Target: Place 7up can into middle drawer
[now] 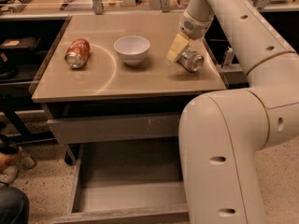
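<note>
The 7up can [192, 60] is silvery and lies on its side at the right of the tan table top [140, 80]. My gripper [180, 54] hangs from the white arm, low over the table, against the can's left end. The middle drawer [126, 195] is pulled open below the table, with a smooth grey floor and nothing visible in it. My arm's large white body [224, 162] hides its right part.
A white bowl [132, 49] stands at the table's middle. An orange-red can [77, 52] lies at the left. A closed drawer front with pale scratches [117, 127] sits above the open drawer. A person's knee and hand [9, 204] show at lower left.
</note>
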You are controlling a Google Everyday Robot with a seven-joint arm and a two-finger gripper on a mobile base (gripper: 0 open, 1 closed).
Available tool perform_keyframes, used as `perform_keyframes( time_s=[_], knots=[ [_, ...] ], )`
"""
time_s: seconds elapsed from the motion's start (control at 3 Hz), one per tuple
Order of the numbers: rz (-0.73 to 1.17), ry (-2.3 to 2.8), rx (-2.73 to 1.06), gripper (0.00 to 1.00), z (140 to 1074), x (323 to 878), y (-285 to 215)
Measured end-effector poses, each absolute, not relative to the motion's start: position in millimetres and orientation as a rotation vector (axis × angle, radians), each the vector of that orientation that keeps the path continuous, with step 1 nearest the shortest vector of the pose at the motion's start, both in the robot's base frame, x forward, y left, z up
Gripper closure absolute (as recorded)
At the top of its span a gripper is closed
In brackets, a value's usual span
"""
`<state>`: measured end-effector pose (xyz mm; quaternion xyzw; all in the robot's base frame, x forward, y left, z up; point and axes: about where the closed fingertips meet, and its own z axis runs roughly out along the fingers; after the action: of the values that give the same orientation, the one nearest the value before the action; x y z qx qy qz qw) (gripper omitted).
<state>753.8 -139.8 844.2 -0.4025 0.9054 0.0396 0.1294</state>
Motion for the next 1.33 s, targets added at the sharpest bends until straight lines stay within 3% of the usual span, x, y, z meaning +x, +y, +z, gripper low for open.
perform_keyframes(
  time_s=[0.33, 1.33],
  knots=[
    [0.103, 2.668, -1.177, 0.02, 824.7, 755.1, -152.8],
    [0.087, 2.674, -1.189, 0.71, 817.8, 755.3, -161.7]
  ],
)
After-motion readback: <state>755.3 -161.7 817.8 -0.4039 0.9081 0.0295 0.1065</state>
